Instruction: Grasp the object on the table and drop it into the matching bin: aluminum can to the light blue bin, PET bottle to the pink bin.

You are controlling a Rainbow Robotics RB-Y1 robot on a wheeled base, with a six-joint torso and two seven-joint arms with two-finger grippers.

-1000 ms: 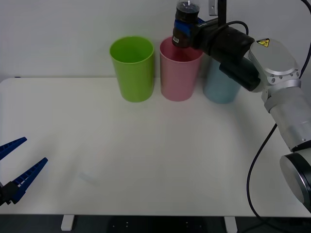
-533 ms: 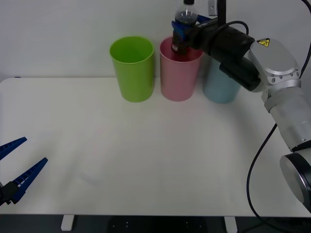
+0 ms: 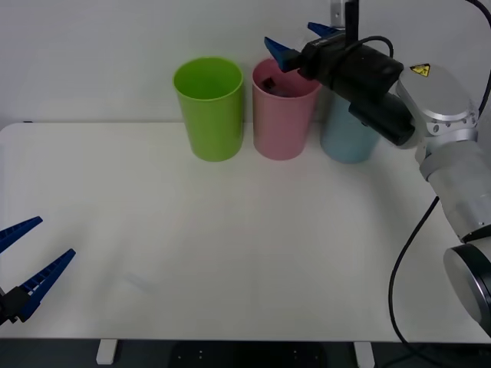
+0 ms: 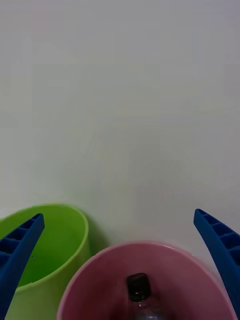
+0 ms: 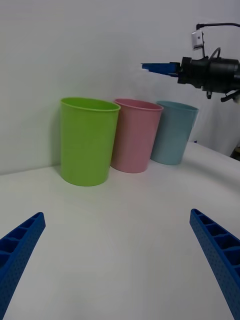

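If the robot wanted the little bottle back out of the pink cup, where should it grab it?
Probably by the black cap, coming straight down from above. The PET bottle stands cap-up deep inside the pink bin, so the walls block its sides.

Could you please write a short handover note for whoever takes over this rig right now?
Right claw: open, empty, above the pink bin at the back of the table.
Left claw: open, parked well above the table's near left edge.
PET bottle: inside the pink bin, cap up.
Green bin stands left of the pink one, light blue bin right of it.
Done: bottle is dropped in the matching bin.
Left: probably just draw the right arm back.
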